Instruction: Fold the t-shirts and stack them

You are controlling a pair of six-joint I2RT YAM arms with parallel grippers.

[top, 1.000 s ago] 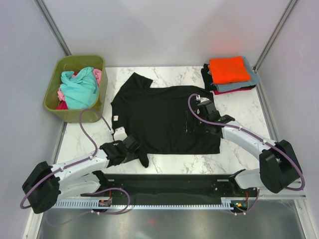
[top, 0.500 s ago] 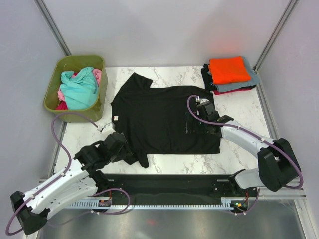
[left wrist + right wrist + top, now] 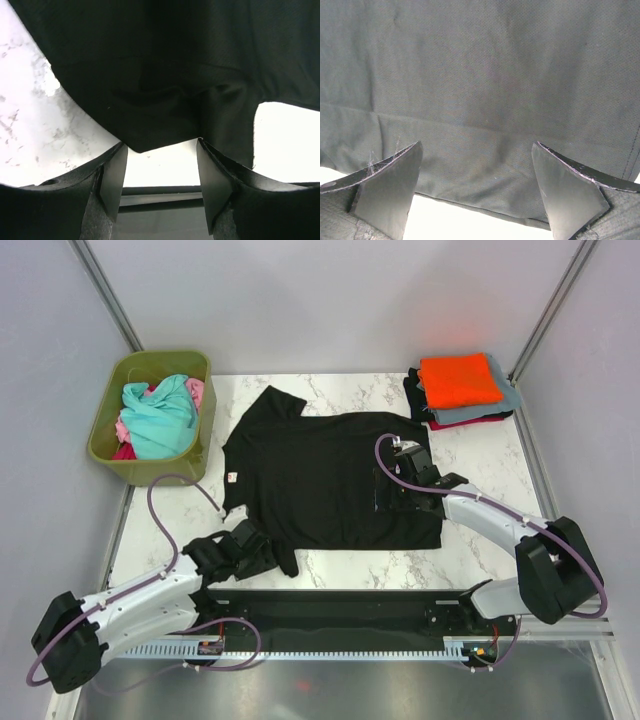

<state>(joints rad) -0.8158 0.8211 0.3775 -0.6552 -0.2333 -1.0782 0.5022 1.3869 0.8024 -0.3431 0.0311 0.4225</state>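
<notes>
A large black t-shirt (image 3: 320,475) lies spread flat on the marble table, with a small white tag (image 3: 232,477) at its left edge. My left gripper (image 3: 268,552) is open at the shirt's near-left sleeve. In the left wrist view the sleeve's tip (image 3: 142,140) lies just ahead of the left gripper (image 3: 161,146), with nothing between the fingers. My right gripper (image 3: 386,490) hovers open over the shirt's right half. The right wrist view shows black cloth (image 3: 480,75) and a strip of white table under the wide-open right gripper (image 3: 476,147). A stack of folded t-shirts (image 3: 460,382), orange on top, sits at the back right.
An olive-green tub (image 3: 110,455) at the back left holds crumpled teal (image 3: 160,418) and pink shirts. Grey walls enclose the table on three sides. A black rail (image 3: 340,605) with the arm bases runs along the near edge.
My left gripper has opened and let go of the near-left sleeve, and the left arm has drawn back towards the near edge. The right arm has barely moved.
</notes>
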